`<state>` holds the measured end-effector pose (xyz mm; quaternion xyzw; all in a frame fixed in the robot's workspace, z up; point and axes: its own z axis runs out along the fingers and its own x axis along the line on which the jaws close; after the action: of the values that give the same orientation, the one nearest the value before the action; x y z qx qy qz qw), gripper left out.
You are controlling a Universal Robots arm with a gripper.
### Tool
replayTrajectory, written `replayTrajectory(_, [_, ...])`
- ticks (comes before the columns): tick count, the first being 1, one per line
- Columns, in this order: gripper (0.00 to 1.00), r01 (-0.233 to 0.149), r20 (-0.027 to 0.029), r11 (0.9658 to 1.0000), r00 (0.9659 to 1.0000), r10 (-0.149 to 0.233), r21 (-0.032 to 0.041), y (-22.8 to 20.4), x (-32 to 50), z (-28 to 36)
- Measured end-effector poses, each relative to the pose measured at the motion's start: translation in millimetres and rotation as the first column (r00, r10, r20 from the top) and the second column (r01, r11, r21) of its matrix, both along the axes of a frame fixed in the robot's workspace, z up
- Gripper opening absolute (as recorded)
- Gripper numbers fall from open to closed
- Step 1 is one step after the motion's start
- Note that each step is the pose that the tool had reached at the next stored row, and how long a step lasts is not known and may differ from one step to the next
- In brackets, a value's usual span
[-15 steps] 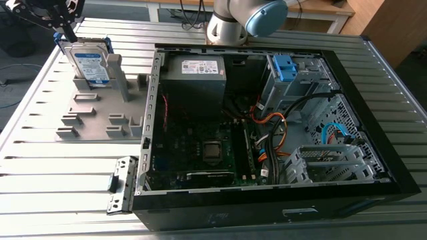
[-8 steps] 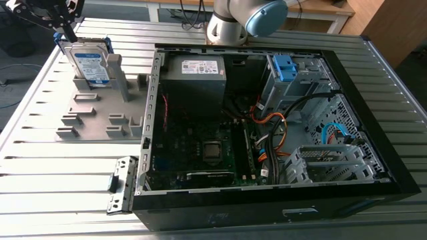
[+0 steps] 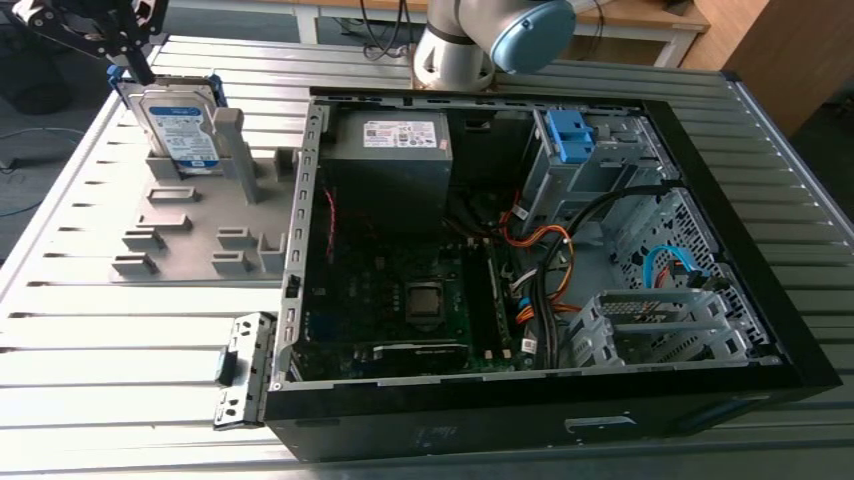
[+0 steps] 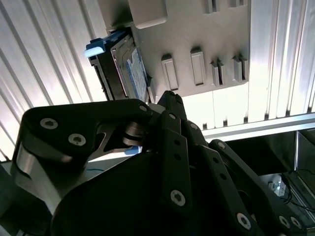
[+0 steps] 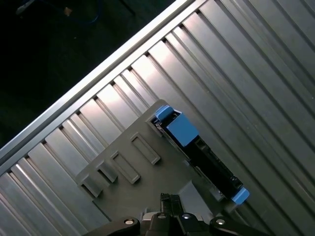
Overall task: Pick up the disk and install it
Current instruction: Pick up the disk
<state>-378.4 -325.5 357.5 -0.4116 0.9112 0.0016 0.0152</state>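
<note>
evidently the job has barely begun: the disk (image 3: 180,125) stands upright in the grey holder (image 3: 200,232) on the worktop (image 3: 120,350), beside the open computer case (image 3: 534,425). the gripper (image 3: 135,68) hovers near the disk's top corner, its fingers seemingly pressed together and empty.

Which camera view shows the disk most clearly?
The exterior view: the disk stands upright in the grey holder with its labelled face showing. The second wrist view shows it nearly edge-on; the first wrist view shows its narrow edge and blue rails.
</note>
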Motion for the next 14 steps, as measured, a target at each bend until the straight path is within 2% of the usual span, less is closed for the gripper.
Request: replayTrajectory(14, [0.11,-0.051,0.0000,0.9987,0.9987,0.051,0.0000,0.0,0.0,0.0])
